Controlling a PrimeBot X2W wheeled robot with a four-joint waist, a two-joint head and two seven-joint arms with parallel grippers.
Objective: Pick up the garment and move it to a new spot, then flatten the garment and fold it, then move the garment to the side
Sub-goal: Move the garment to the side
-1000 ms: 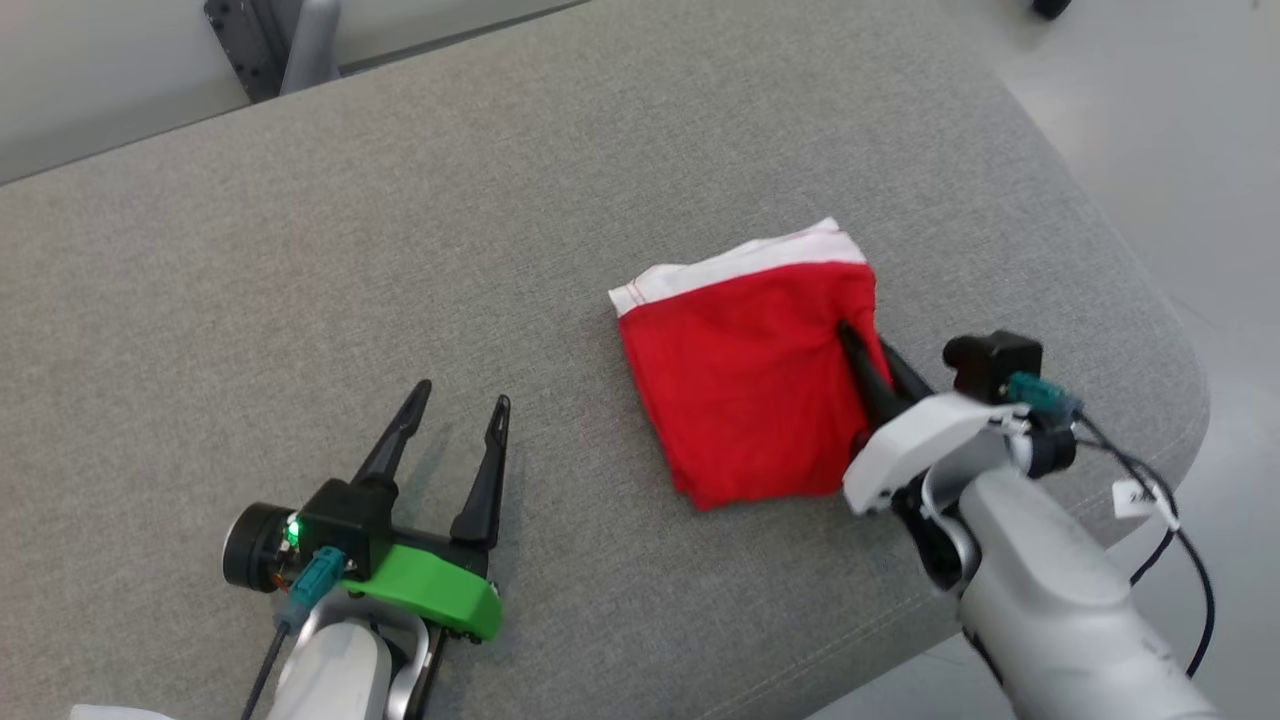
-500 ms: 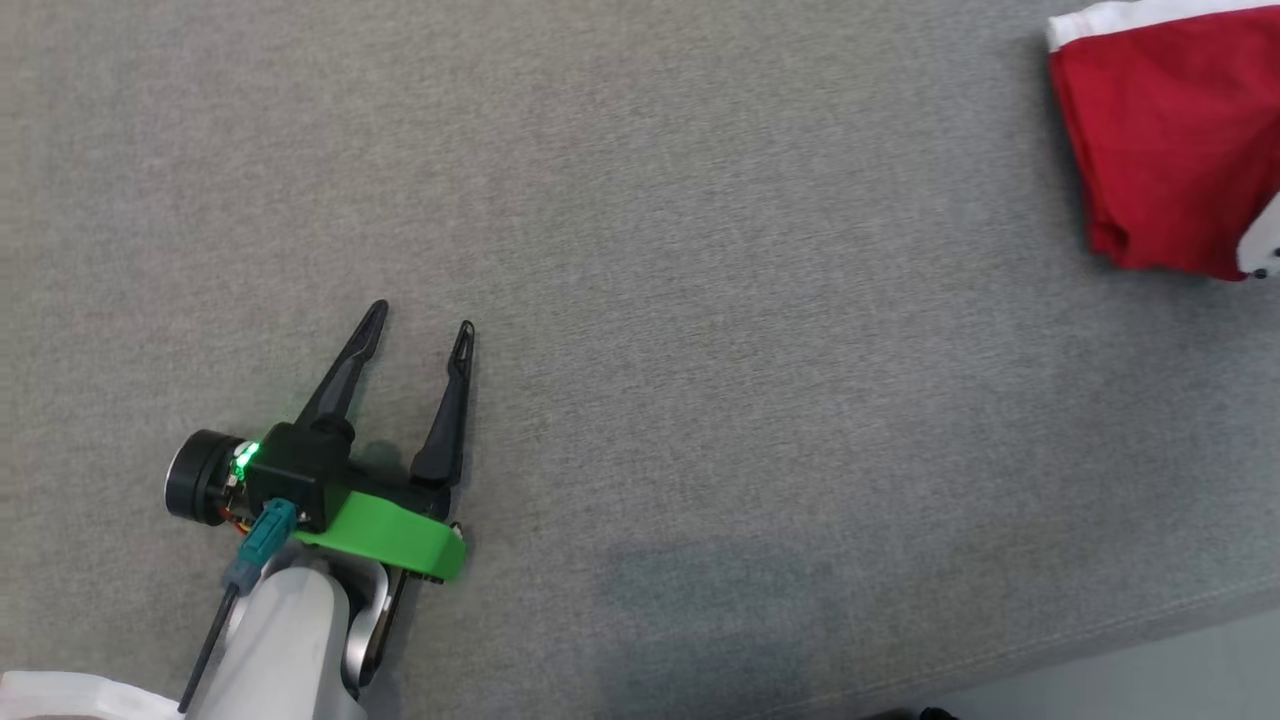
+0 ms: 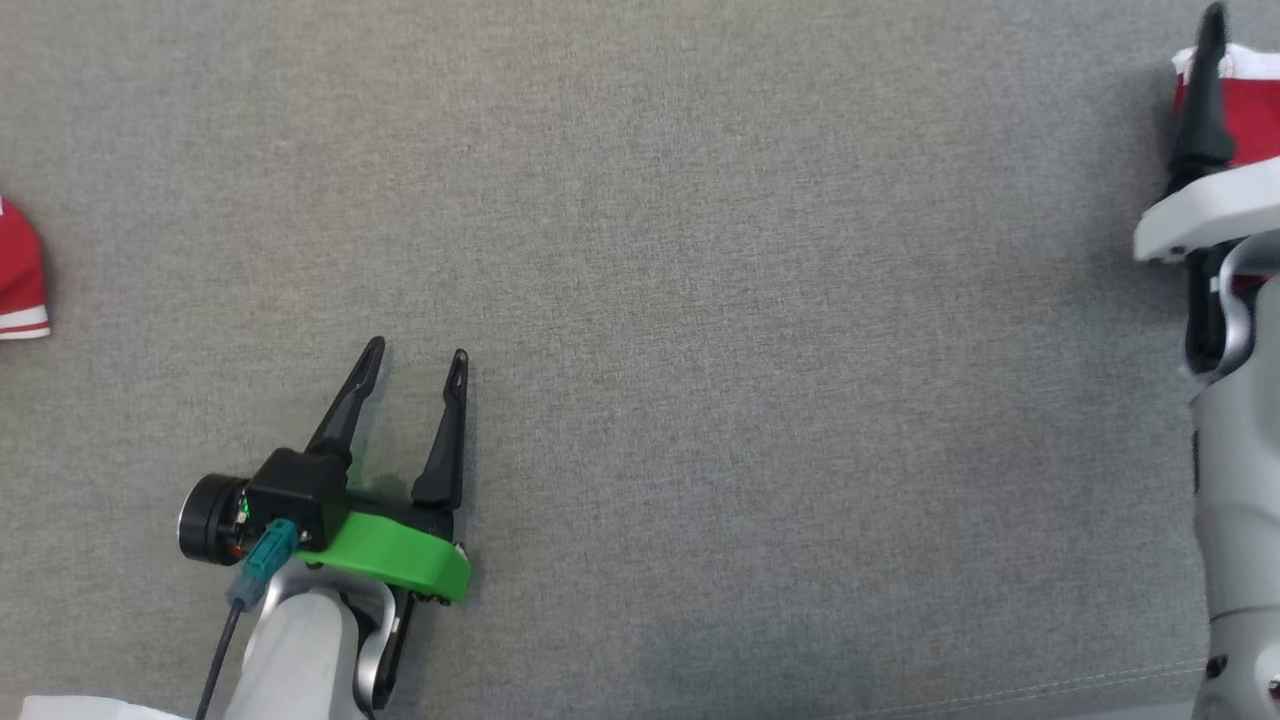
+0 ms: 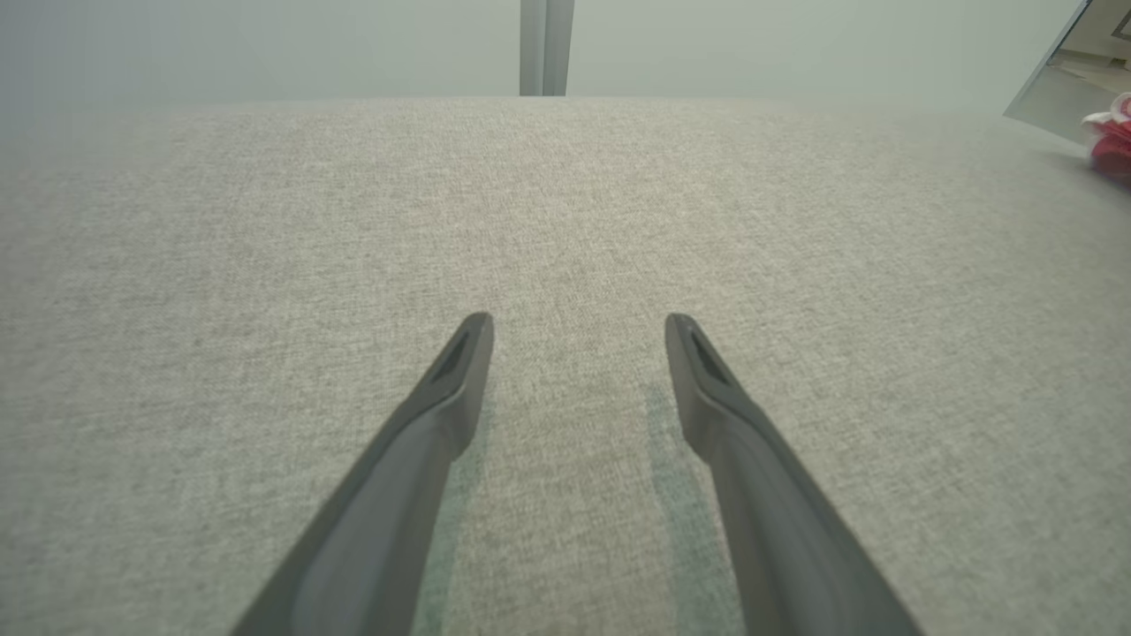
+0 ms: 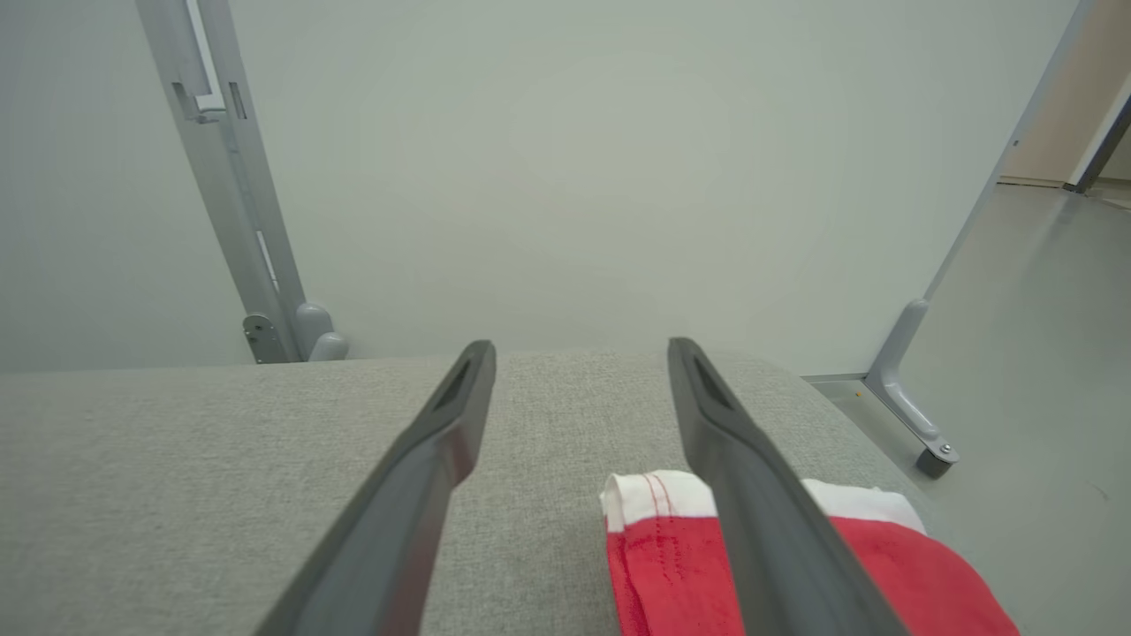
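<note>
The garment [image 5: 671, 565] is a folded red cloth with a white band, lying on the grey cushioned surface [image 3: 760, 300] near its right end; in the head view the garment [image 3: 1255, 130] sits at the far right edge. My right gripper [image 5: 581, 349] hovers open just above it, gripping nothing, with its right finger [image 5: 760, 530] crossing over the cloth. One dark finger [image 3: 1205, 110] of it rises in front of the garment in the head view. My left gripper [image 3: 415, 352] rests open on bare surface at the lower left, the same open gripper [image 4: 579, 322] far from the garment.
A second red cloth with white stripes [image 3: 20, 270] pokes in at the left edge. Grey metal frame posts [image 5: 221, 177] stand behind the surface. Floor drops away past its rounded right end [image 5: 1016, 397]. The surface's front seam [image 3: 1050, 690] runs along the bottom right.
The head camera has swung, shifting the whole picture. My right gripper, shut on the garment a second ago, has opened and let it go. The left gripper stays open but has moved.
</note>
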